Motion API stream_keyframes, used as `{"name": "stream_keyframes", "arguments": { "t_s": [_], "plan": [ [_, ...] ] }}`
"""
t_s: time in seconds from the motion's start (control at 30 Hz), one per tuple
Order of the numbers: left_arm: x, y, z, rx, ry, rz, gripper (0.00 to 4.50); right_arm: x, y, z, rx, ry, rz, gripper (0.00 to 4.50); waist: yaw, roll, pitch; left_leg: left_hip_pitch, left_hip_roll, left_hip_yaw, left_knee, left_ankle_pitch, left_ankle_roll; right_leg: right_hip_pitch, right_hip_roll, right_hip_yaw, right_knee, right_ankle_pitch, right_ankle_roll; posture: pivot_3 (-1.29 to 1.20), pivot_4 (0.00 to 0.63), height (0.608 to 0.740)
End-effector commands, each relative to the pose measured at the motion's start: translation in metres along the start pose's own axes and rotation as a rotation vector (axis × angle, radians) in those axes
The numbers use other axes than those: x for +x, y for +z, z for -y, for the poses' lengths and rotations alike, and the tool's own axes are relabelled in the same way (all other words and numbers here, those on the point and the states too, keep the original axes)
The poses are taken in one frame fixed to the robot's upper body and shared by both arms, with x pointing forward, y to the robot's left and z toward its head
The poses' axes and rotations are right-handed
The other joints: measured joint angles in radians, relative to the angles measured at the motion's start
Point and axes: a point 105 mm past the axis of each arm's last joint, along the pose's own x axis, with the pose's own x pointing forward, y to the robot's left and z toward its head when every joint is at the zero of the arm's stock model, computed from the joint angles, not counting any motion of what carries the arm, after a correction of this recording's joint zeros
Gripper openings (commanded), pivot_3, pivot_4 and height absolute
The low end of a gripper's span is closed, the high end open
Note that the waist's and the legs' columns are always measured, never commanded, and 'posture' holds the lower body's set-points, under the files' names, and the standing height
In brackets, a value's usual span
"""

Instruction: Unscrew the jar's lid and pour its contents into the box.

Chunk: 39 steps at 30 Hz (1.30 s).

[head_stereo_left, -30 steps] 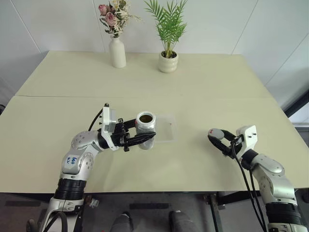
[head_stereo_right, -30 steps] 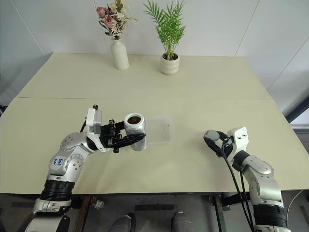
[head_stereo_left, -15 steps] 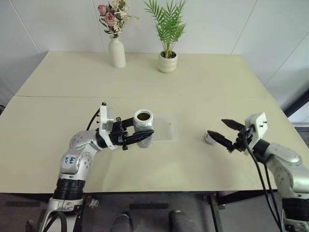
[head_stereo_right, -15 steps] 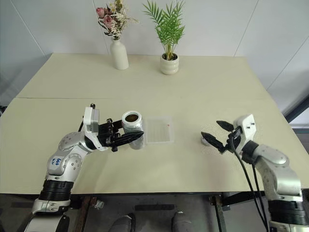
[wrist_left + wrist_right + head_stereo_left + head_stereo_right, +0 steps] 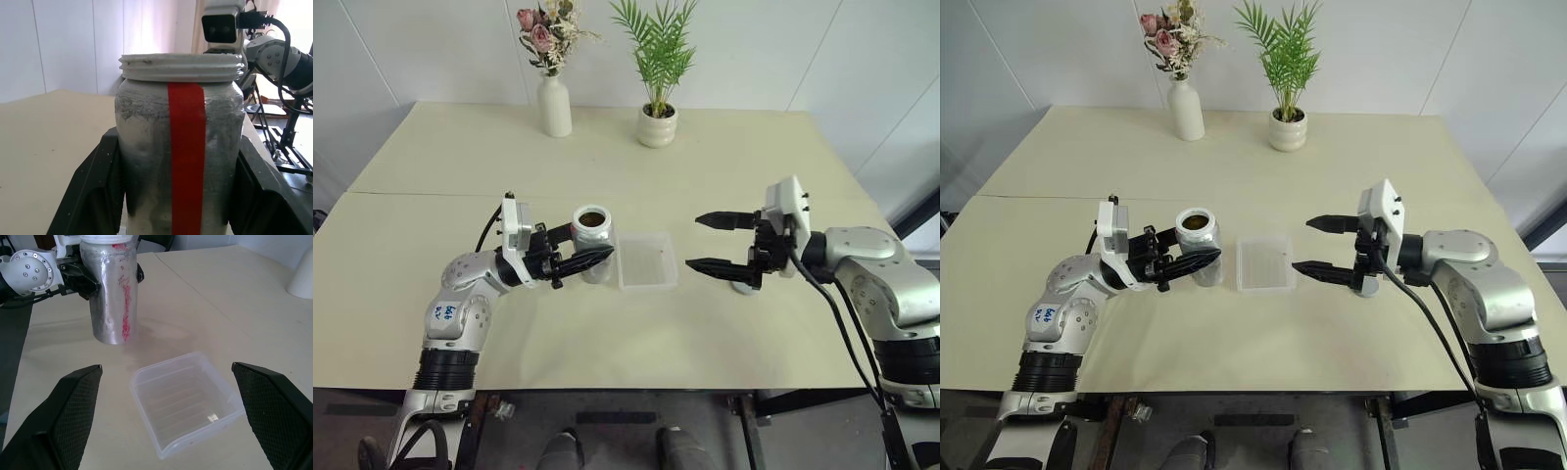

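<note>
Jar uncapped, gripped by left end effector; right end effector empty.
Left end effector (image 5: pixel 590 261) is clamped around the jar (image 5: pixel 592 241), upright at 9 o'clock beside the box (image 5: pixel 647 261) on the worktop (image 5: pixel 724 176). Right end effector (image 5: pixel 717 243), at the box's 3 o'clock, has its jaws fully spread.

A second ago my right gripper (image 5: pixel 717 242) sat low at about four o'clock on the table, fingers pinched on the lid (image 5: pixel 742 286). Since then it has let go: the fingers now stand spread wide, and the lid lies on the table beneath the hand. The right arm has lifted off the surface and swung inward, so the gripper now hangs at about three o'clock of the box (image 5: pixel 647 261), pointing across at it. My left gripper (image 5: pixel 589 259) has drifted slightly toward nine o'clock with the jar (image 5: pixel 592 239), which now stands clear of the box's edge rather than overlapping it.
</note>
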Motion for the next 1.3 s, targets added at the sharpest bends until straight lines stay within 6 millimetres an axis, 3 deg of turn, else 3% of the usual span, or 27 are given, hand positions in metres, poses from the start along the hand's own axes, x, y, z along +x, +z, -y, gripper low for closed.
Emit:
{"name": "stream_keyframes", "arguments": {
  "t_s": [0.03, 0.23, 0.43, 0.6, 0.7, 0.8, 0.83, 0.9, 0.97, 1.17, 1.3],
  "plan": [
    [-0.002, 0.014, -0.008, 0.081, 0.018, 0.005, 2.19, -0.008, -0.013, 0.003, -0.028, 0.014, -0.063, 4.48, 0.000, 0.000, 0.000, 0.000, 0.000, 0.000, 0.000, 0.000, 0.000, 0.000, 0.000, 0.000, 0.000, 0.000, 0.000, 0.00, 0.150, 0.740],
    [-0.007, 0.018, -0.026, 0.156, 0.068, -0.034, 2.19, -0.015, -0.019, 0.003, -0.003, 0.019, -0.069, 4.48, -0.002, 0.000, 0.000, 0.000, 0.000, 0.000, 0.000, 0.000, 0.000, 0.000, 0.000, 0.000, 0.000, 0.000, 0.000, 0.00, 0.150, 0.740],
    [0.004, 0.016, -0.053, 0.306, 0.154, -0.107, 2.19, -0.013, -0.017, 0.003, 0.003, -0.010, -0.037, 4.48, 0.000, 0.000, 0.000, 0.000, 0.000, 0.000, 0.001, 0.000, 0.000, 0.000, 0.000, 0.000, 0.001, 0.000, 0.001, 0.00, 0.150, 0.740],
    [0.017, 0.057, -0.099, 0.640, 0.292, -0.193, 2.19, -0.014, -0.015, 0.005, 0.009, -0.036, -0.018, 4.48, 0.007, -0.001, 0.000, -0.001, 0.000, 0.000, 0.002, 0.000, 0.000, -0.001, 0.000, 0.000, 0.001, 0.001, 0.001, 0.00, 0.150, 0.740],
    [0.033, 0.105, -0.115, 0.917, 0.324, -0.229, 2.19, -0.016, -0.014, 0.007, 0.013, -0.062, 0.005, 4.48, 0.010, -0.001, 0.000, -0.003, 0.000, 0.000, 0.001, 0.000, 0.000, -0.002, 0.001, 0.000, 0.000, 0.001, 0.002, 0.00, 0.150, 0.740],
    [0.063, 0.140, -0.111, 1.270, 0.221, -0.339, 2.19, -0.017, -0.016, 0.007, 0.024, -0.086, 0.018, 4.48, 0.018, 0.000, 0.000, -0.007, 0.000, 0.000, 0.001, 0.000, -0.001, -0.005, 0.001, 0.000, -0.001, 0.000, 0.003, 0.00, 0.150, 0.740],
    [0.070, 0.145, -0.110, 1.345, 0.192, -0.365, 2.19, -0.017, -0.017, 0.007, 0.025, -0.091, 0.020, 4.48, 0.023, 0.000, 0.000, -0.007, 0.000, 0.001, 0.001, 0.000, -0.001, -0.006, 0.001, 0.000, -0.001, 0.000, 0.004, 0.00, 0.150, 0.740],
    [0.091, 0.150, -0.100, 1.718, 0.043, -0.487, 2.19, -0.015, -0.016, 0.005, 0.033, -0.099, 0.036, 4.48, 0.028, 0.000, 0.000, -0.009, 0.000, 0.001, 0.002, 0.000, -0.003, -0.006, 0.001, 0.000, -0.002, -0.001, 0.005, 0.00, 0.150, 0.740],
    [0.103, 0.150, -0.091, 2.002, -0.097, -0.495, 2.19, -0.013, -0.016, 0.004, 0.043, -0.105, 0.050, 4.48, 0.031, 0.000, 0.000, -0.012, -0.001, 0.001, 0.002, 0.000, -0.003, -0.008, 0.001, 0.001, -0.003, -0.002, 0.006, 0.00, 0.150, 0.740],
    [0.125, 0.135, -0.063, 2.372, -0.400, -0.200, 2.19, -0.013, -0.014, 0.003, 0.058, -0.129, 0.072, 4.48, 0.033, -0.001, 0.001, -0.015, -0.001, 0.006, 0.004, -0.001, -0.004, -0.016, 0.000, 0.006, 0.001, -0.003, 0.007, 0.00, 0.150, 0.740],
    [0.136, 0.122, -0.048, 2.492, -0.522, 0.053, 2.19, -0.013, -0.011, 0.007, 0.069, -0.157, 0.098, 4.48, 0.035, -0.001, 0.001, -0.016, -0.001, 0.008, 0.004, -0.001, -0.004, -0.020, 0.000, 0.009, 0.005, -0.004, 0.008, 0.00, 0.150, 0.740]
  ]
}}
